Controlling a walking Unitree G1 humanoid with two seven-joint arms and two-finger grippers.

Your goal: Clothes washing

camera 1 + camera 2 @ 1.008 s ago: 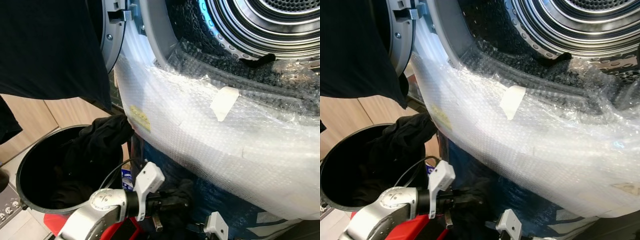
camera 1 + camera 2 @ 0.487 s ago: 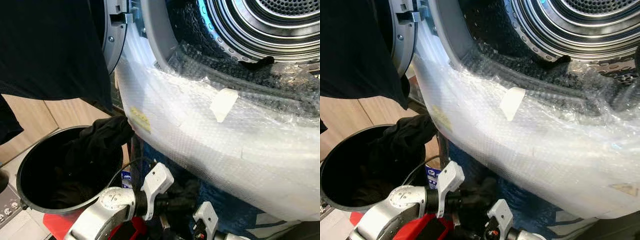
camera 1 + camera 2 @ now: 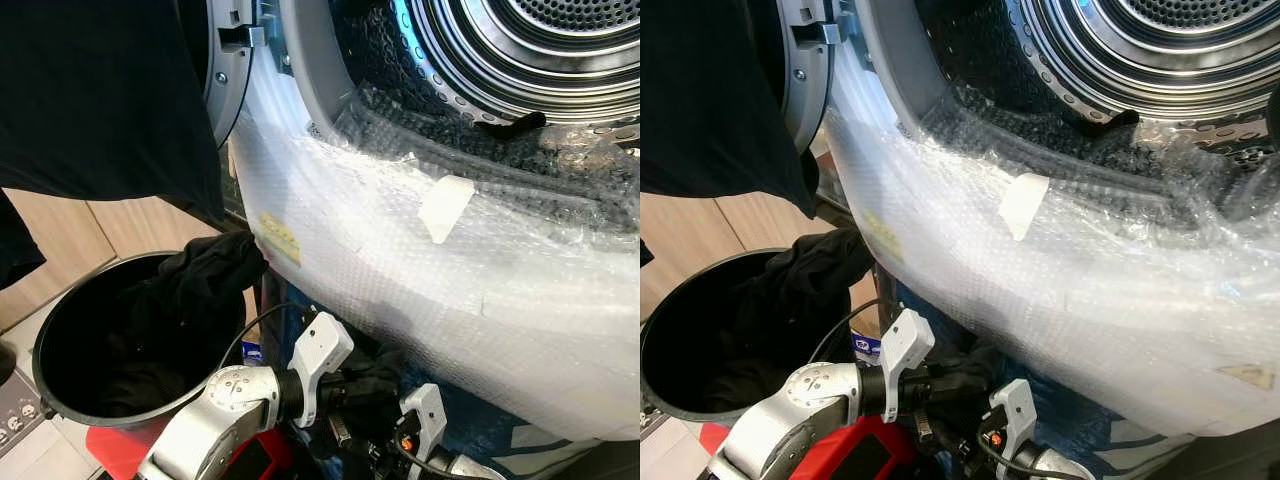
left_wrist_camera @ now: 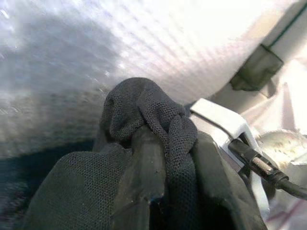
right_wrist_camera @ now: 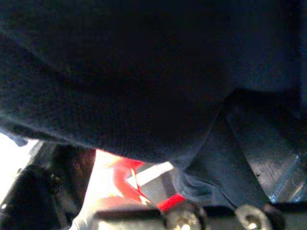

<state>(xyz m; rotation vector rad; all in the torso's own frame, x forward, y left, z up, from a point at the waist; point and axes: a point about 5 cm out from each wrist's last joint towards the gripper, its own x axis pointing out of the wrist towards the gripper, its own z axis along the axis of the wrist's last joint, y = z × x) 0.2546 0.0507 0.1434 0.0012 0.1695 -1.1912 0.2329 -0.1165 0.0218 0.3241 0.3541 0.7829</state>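
Observation:
A black mesh garment [image 4: 144,110] is bunched over my left gripper [image 3: 362,386], which is shut on it low in front of the washing machine. The bundle [image 3: 380,370] hangs just below the bubble-wrapped front [image 3: 450,280] of the machine. My right gripper [image 3: 388,442] sits right under and beside the bundle, and dark cloth [image 5: 120,81] covers most of its wrist view. The open steel drum [image 3: 540,40] is above at the upper right, with a small dark item [image 3: 515,123] lying on its rim.
A round black bin [image 3: 45,345] stands on the floor at the left with dark clothes [image 3: 200,285] draped over its edge. A large dark garment [image 3: 90,90] hangs over the open door [image 3: 225,70] at the upper left. Wooden floor lies beyond.
My left gripper has kept the black garment almost in place, near the machine's front. My right wrist has closed in beside the bundle.

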